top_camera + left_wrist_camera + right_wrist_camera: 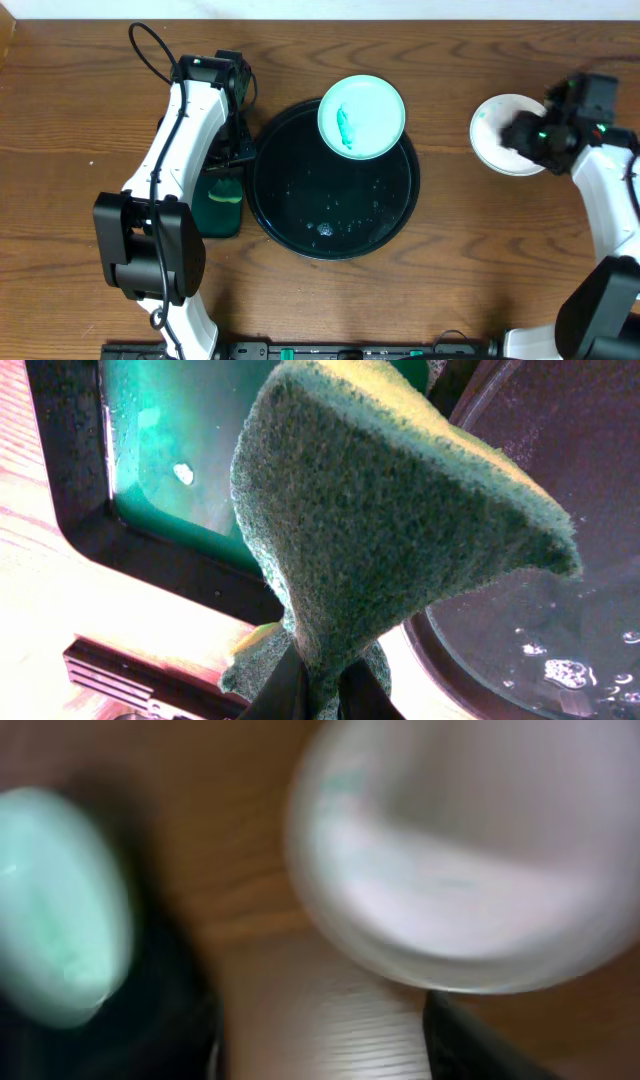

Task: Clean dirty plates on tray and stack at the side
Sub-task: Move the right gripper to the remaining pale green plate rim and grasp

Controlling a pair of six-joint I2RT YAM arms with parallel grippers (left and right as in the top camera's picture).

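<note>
smeared plate (pixel 361 116): hard, glossy, probably slick when wet; it's lying over the black tray (pixel 285 215) rim, so I'd grab the overhanging edge
left gripper (pixel 315 695): pinching the sponge (pixel 380 540)
right gripper (pixel 512 132): by the white plate (pixel 490 145), holding nothing

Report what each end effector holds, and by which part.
Left end effector: the green sponge, pinched at its lower end. Right end effector: over the white plate's edge; it holds nothing.

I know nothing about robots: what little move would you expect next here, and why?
Probably the right gripper should lift away from the white plate lying at the side and head for the green-smeared plate on the far rim of the black tray. That plate looks unwiped, and the left gripper already pinches a sponge beside the tray.
</note>
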